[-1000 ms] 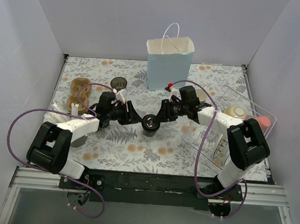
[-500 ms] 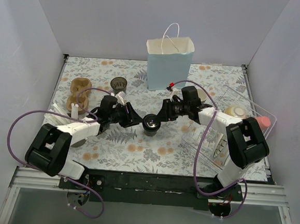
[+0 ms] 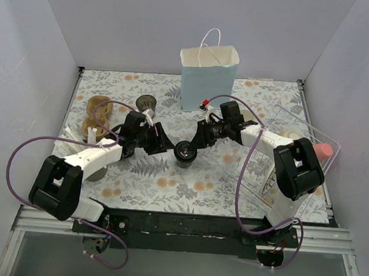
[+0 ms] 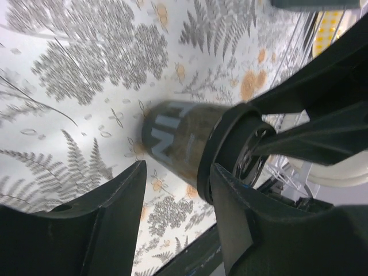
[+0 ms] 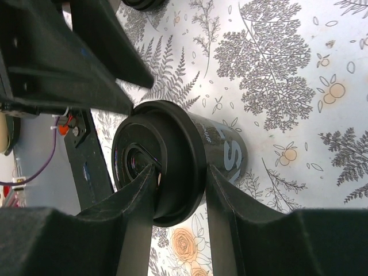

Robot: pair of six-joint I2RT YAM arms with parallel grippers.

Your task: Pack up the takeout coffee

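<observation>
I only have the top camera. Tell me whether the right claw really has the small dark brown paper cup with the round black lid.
Observer: Right wrist view: the right claw is shut on the round black plastic lid of the small dark brown paper cup, one finger against each side.
Operator: Report the left claw.
Observer: Left wrist view: the left claw is open, the cup ahead of its fingertips, ungripped.
Operator: Check the cup's base.
Observer: It rests on the fern-print tablecloth, not lifted.
</observation>
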